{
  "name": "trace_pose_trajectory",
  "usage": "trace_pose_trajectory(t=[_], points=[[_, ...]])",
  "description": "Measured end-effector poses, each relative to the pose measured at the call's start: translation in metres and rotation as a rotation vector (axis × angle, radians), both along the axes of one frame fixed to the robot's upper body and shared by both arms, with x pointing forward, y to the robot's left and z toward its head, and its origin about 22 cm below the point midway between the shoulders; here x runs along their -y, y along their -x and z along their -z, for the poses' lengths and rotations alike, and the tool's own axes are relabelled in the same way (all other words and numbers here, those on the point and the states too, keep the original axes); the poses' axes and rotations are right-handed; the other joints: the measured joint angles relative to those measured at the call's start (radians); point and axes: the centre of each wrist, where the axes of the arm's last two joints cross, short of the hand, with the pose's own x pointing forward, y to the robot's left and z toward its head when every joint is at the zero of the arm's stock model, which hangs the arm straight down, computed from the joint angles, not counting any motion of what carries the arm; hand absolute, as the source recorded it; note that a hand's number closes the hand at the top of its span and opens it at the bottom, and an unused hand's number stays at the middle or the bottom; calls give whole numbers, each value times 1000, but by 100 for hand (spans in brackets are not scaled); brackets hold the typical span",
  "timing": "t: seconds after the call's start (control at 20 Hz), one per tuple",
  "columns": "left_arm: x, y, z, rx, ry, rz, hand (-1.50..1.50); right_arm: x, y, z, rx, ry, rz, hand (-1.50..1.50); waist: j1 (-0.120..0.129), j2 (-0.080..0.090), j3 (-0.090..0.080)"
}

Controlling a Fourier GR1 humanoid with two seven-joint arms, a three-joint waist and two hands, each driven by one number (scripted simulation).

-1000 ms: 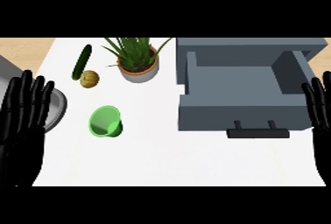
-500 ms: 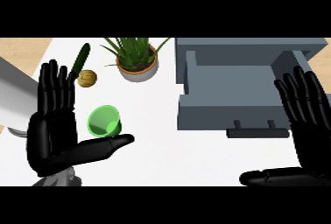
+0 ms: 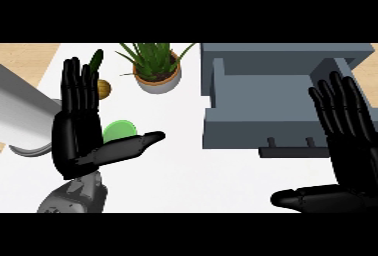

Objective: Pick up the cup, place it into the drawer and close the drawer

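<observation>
A green cup (image 3: 118, 131) lies on the white counter (image 3: 192, 175), mostly hidden behind my left hand (image 3: 77, 132). That hand is open, fingers straight and pointing up, thumb stretched to the right in front of the cup's lower part. The grey drawer (image 3: 277, 107) stands pulled open at the upper right, its dark handle (image 3: 291, 150) facing me. My right hand (image 3: 347, 145) is open too, fingers up, over the drawer's right front corner, thumb pointing left near the lower edge.
A potted plant (image 3: 156, 70) stands at the back, left of the drawer. A dark green cucumber (image 3: 96, 57) and a brown round item (image 3: 105, 89) lie behind my left hand. A grey rounded object (image 3: 22, 115) sits at the left edge.
Both hands rose from the side edges into the view and moved inward. The left hand now stands in front of the cup, covering most of it. The cup and drawer have not moved.
</observation>
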Motion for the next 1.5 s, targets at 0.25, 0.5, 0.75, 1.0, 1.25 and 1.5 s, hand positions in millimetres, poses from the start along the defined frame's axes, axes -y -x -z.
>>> trace_pose_trajectory(t=[0.25,0.5,0.75,1.0,1.25,1.5], points=[[5,-6,4,-14,9,-12,-150,-4,-2,1,-3,4,-2,-150,0,0,0],[8,-7,17,-37,10,-28,-150,-3,-5,-1,6,6,-8,-150,1,0,0],[3,-1,31,-74,22,-55,-150,1,-5,-3,9,5,3,-150,1,0,0],[-4,0,45,-121,29,-80,-150,2,-1,-5,13,2,2,-150,1,0,0],[-17,9,69,-169,28,-116,-150,1,-3,-1,13,7,6,-150,2,0,0],[-31,13,92,-200,25,-155,-150,1,-5,-8,13,7,3,-150,2,0,0]])
